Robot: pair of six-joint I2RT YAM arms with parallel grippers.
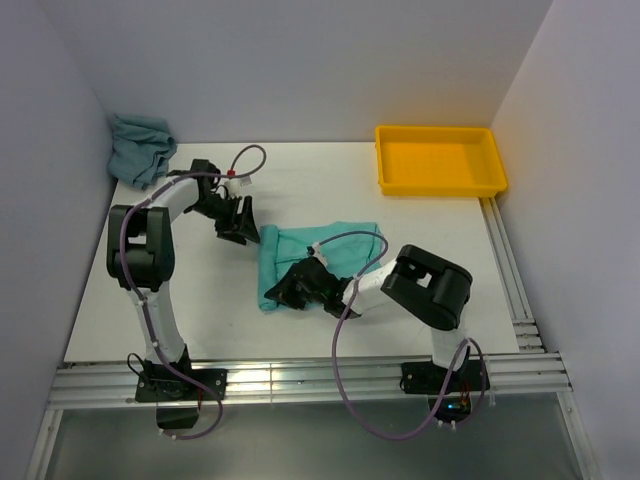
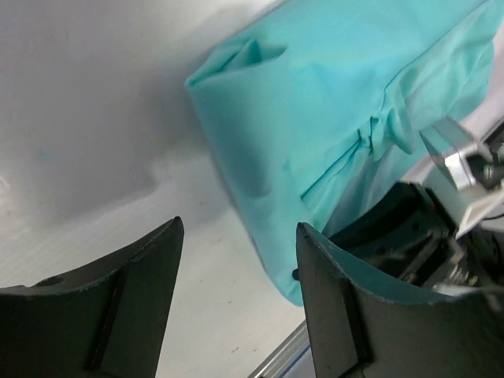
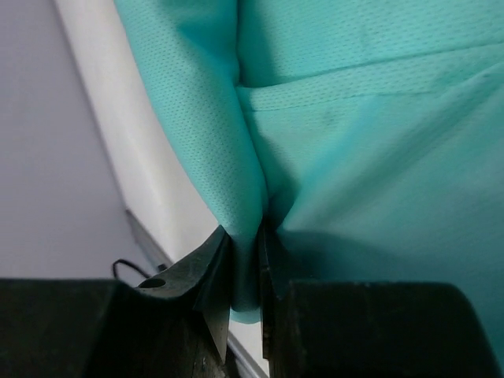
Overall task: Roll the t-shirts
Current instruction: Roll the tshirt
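Note:
A bright mint-turquoise t-shirt (image 1: 300, 245) lies folded mid-table. My right gripper (image 1: 287, 292) sits at its near left end. In the right wrist view the gripper (image 3: 246, 264) is shut on a pinched fold of the mint shirt (image 3: 354, 118). My left gripper (image 1: 241, 228) stands open just left of the shirt's far corner. Nothing lies between its fingers (image 2: 150, 276), and the shirt (image 2: 339, 102) is ahead and to the right, apart from them. A duller grey-teal t-shirt (image 1: 140, 148) lies crumpled at the back left corner.
A yellow plastic tray (image 1: 440, 185) stands at the back right. Walls close in the table on the left, back and right. A metal rail (image 1: 300, 380) runs along the near edge. The right arm (image 2: 409, 236) shows close by in the left wrist view.

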